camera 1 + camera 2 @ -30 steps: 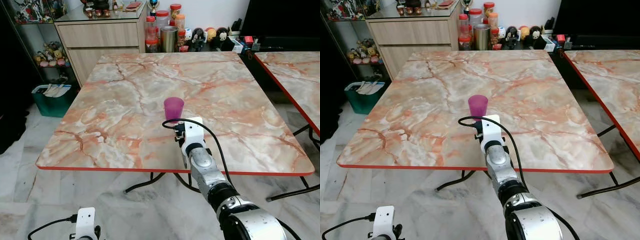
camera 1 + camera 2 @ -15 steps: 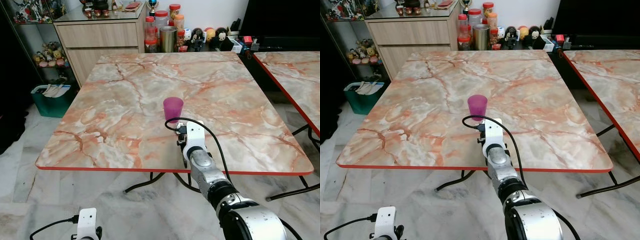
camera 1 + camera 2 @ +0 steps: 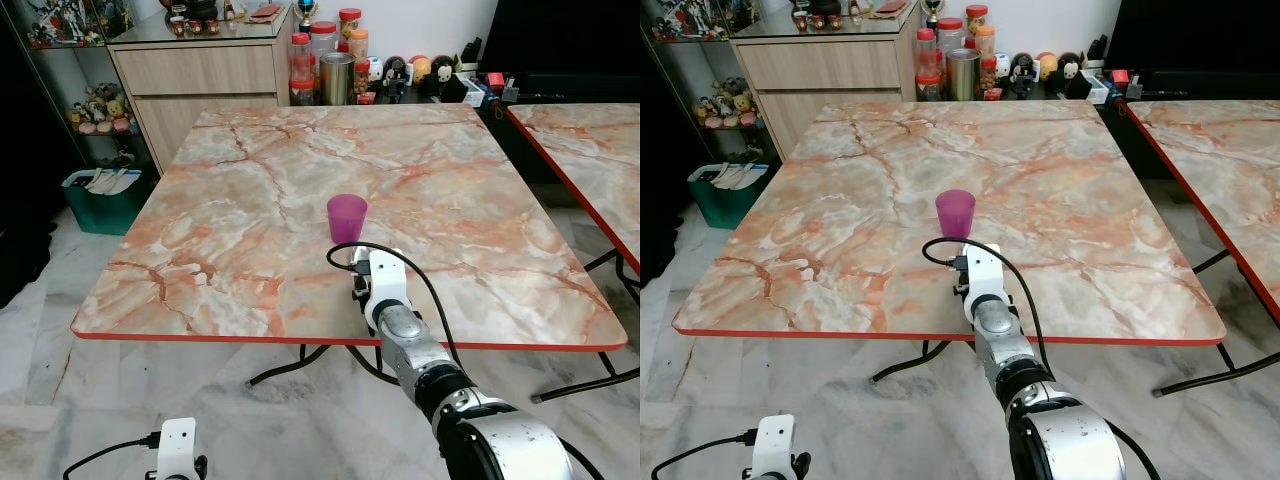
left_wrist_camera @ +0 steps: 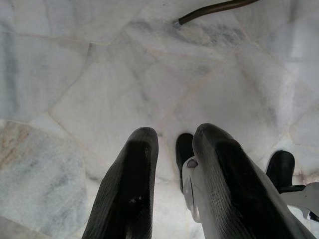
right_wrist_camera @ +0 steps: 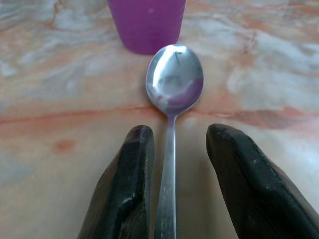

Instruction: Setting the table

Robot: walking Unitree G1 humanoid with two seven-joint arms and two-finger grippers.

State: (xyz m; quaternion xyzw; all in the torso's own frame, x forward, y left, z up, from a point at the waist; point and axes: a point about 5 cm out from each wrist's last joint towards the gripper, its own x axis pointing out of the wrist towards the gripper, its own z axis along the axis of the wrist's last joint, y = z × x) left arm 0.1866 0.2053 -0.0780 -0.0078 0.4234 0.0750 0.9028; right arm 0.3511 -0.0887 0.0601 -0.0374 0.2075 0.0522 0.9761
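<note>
While the left gripper (image 4: pixel 172 184) hangs low over the pale floor tiles (image 4: pixel 75 84), fingers a little apart and empty, the right gripper (image 5: pixel 174 164) reaches over the near red edge of the marble table (image 3: pixel 230 230). Its fingers are spread, with the handle of a steel spoon (image 5: pixel 173 94) lying between them on the tabletop; whether they touch it I cannot tell. The spoon's bowl sits just short of a purple cup (image 3: pixel 347 216), which stands upright near the table's middle. Bare marble runs wide to both sides and on to the far edge, where jars (image 3: pixel 325 62) crowd a sideboard (image 3: pixel 200 70).
</note>
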